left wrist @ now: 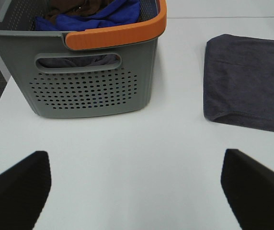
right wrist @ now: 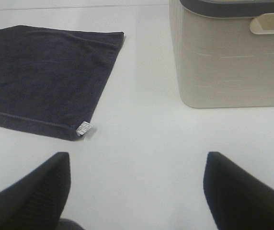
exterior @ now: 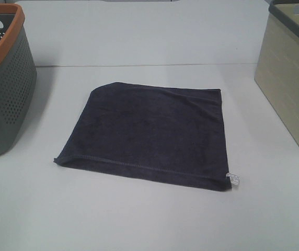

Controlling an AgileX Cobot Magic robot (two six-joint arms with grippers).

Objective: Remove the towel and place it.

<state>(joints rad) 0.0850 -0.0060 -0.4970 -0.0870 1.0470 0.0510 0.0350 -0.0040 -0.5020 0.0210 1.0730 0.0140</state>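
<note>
The dark navy-grey towel [exterior: 149, 133] lies flat on the white table in the middle of the exterior view, stitched hem toward the front and a small white tag [exterior: 233, 180] at its front right corner. Neither arm shows in the exterior view. In the left wrist view the towel [left wrist: 247, 86] lies apart from my left gripper [left wrist: 137, 191], whose black fingers [left wrist: 17, 191] stand wide open over bare table. The right wrist view has the towel [right wrist: 46, 76] and its tag [right wrist: 84, 128] ahead of my right gripper [right wrist: 137, 191], open and empty.
A grey perforated basket with an orange rim [exterior: 6, 78] stands at the left and holds blue and brown cloth [left wrist: 94, 12]. A beige bin with a dark rim [exterior: 290, 78] stands at the right. White table [exterior: 149, 219] surrounds the towel.
</note>
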